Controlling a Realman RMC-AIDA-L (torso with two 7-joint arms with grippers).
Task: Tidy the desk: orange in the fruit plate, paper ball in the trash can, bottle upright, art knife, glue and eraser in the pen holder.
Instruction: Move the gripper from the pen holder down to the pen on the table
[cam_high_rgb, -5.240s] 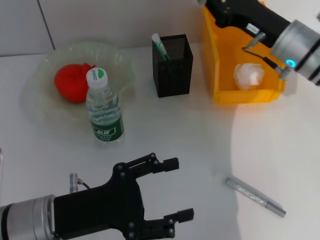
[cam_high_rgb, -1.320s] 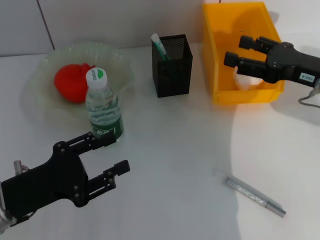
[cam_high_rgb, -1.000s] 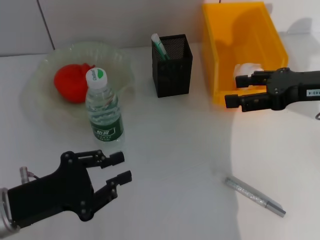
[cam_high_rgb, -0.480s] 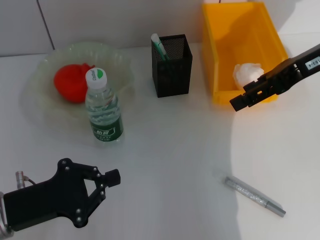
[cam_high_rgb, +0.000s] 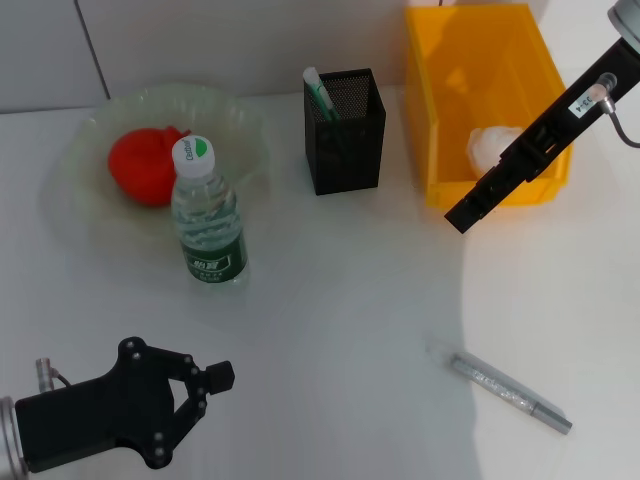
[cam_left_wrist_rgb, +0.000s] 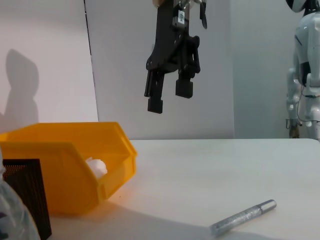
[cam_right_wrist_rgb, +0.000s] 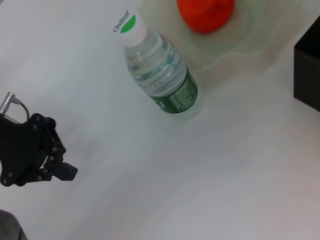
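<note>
The jaws of the right gripper (cam_left_wrist_rgb: 169, 95) stood apart, holding nothing, having swung since the earlier frame to hang above the trash can's (cam_high_rgb: 440, 120) front edge. The left gripper (cam_high_rgb: 205, 392) had drawn back, jaws shut. The art knife (cam_high_rgb: 510, 393) lay flat well beyond both, its long axis diagonal.

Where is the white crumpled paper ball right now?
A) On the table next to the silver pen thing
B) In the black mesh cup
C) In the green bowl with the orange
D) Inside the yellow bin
D: the paper ball lies on the floor of the trash can, seen from the head and, through the bin's open front, from the left wrist.
</note>
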